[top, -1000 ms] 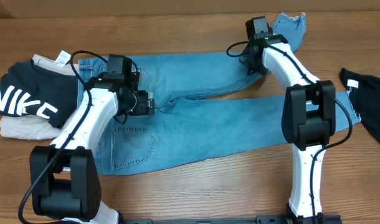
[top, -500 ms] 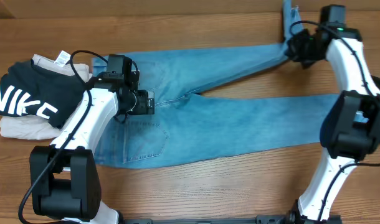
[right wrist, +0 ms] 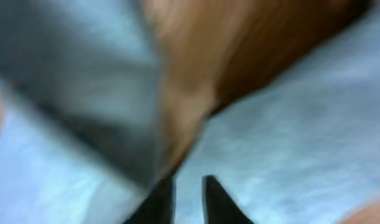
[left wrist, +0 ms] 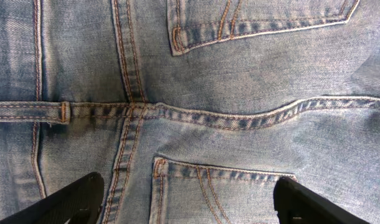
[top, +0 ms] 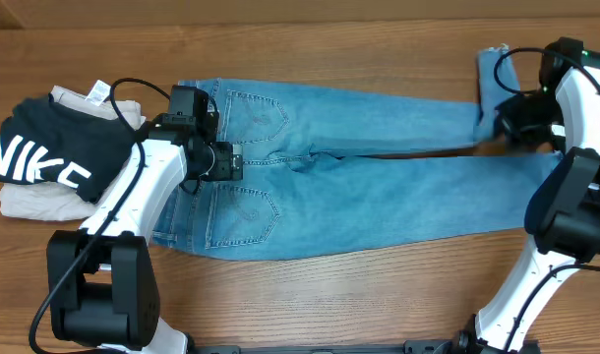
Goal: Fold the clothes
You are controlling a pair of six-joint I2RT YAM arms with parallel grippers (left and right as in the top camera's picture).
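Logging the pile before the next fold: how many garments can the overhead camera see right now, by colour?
Light-blue jeans: 1
Black NIKE top: 1
Beige garment: 1
Other black garment: 1
Total: 4

The left gripper (left wrist: pixel 189 202) hangs spread wide; the right gripper (right wrist: pixel 189 198), blurred, shows fingers narrowly apart.

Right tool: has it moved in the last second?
Yes. The right tool swept rightward, away from the unmoved NIKE top, pulling the upper leg of the jeans along, its end still bent.
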